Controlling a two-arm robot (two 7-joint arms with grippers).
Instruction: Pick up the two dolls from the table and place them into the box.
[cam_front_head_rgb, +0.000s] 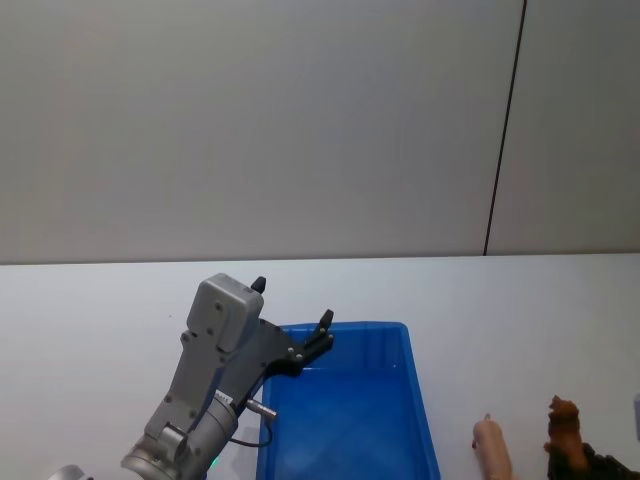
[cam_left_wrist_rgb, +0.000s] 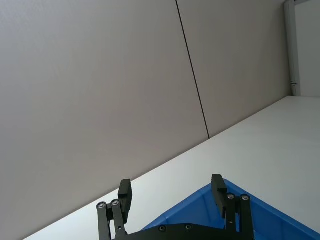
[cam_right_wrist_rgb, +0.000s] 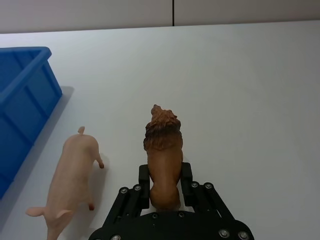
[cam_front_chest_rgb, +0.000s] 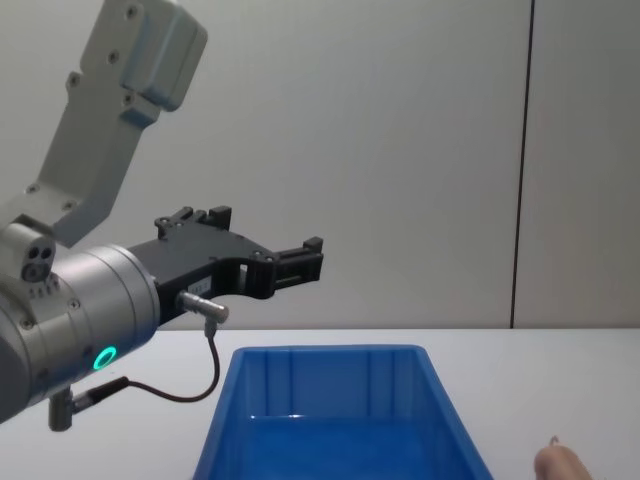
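The right gripper (cam_right_wrist_rgb: 165, 172) is clenched on the brown doll (cam_right_wrist_rgb: 162, 140), with one finger pressed to each flank at the hind end, so the head and forequarters stick out free ahead of the fingertips. Taking it across the narrow body rather than lengthwise looks like the surest hold on a soft figure of this shape. I cannot tell whether its feet are off the worktop (cam_right_wrist_rgb: 240, 90). The doll is at the near right of the scene, well to the right of the box (cam_right_wrist_rgb: 25, 95). The pink doll (cam_right_wrist_rgb: 72, 182) rests on the worktop between the two, just beside the brown one without touching it and near the box's right wall, with nothing holding it. What shows of the box's inside is bare, so I judge that neither doll is delivered yet and the first pick is in hand. The left gripper (cam_left_wrist_rgb: 171, 186) hangs above the box's far left rim, fingers spread wide and holding nothing, probably parked to leave the right arm room to come leftward over the rim.
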